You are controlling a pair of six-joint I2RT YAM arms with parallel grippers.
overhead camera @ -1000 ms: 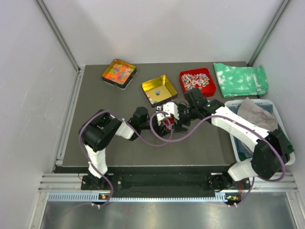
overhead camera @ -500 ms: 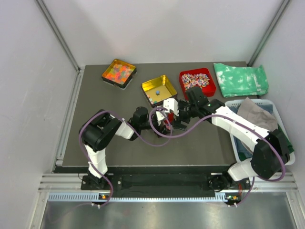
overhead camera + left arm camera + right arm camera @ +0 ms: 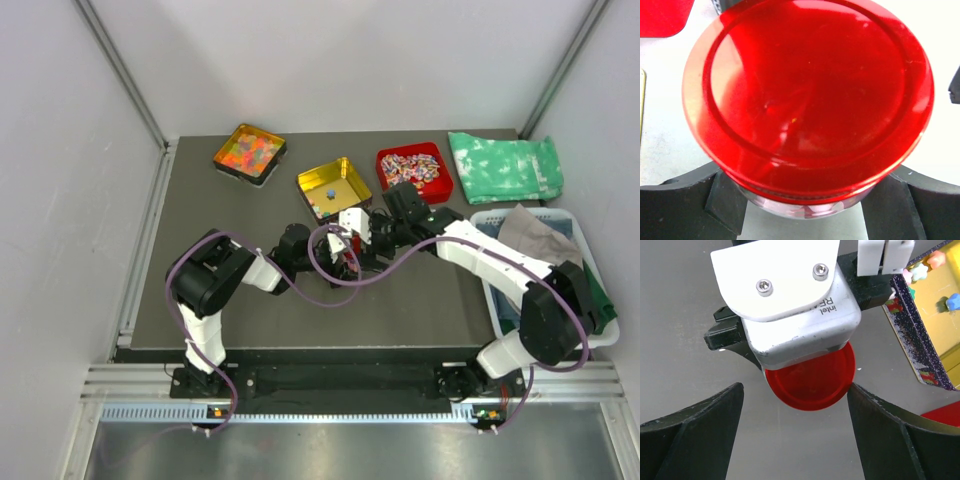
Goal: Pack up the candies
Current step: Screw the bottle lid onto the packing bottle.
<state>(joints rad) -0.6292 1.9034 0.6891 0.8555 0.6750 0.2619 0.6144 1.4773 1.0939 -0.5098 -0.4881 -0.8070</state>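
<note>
The candies (image 3: 920, 271), small knobbly sweets in pink, green, blue and red, lie in a shallow square yellow metal tray (image 3: 345, 185). Most of them are bunched along its near-left wall, and one blue sweet sits alone near the middle. The tray stands toward the far edge of the dark table (image 3: 200, 230), about midway across.

Just beside the tray's near side is a clear round jar (image 3: 805, 207) closed with a glossy red plastic lid (image 3: 807, 90). The left gripper (image 3: 805, 215) has the jar's clear body clamped between its black fingers, spread wide to fit it. I cannot tell whether the jar rests on the table. The right gripper (image 3: 796, 400) hovers over the lid, jaws spread well apart on either side of it, with nothing in them.

A red tray (image 3: 447, 180) of striped wrapped sweets sits to the right of the yellow one. A black-rimmed tray (image 3: 245, 178) of orange-yellow gummies sits near the far left corner. A green cloth (image 3: 505, 167) lies at the far right corner. Nearer along the right edge, a white basket (image 3: 490, 215) holds a grey cloth (image 3: 540, 240).
</note>
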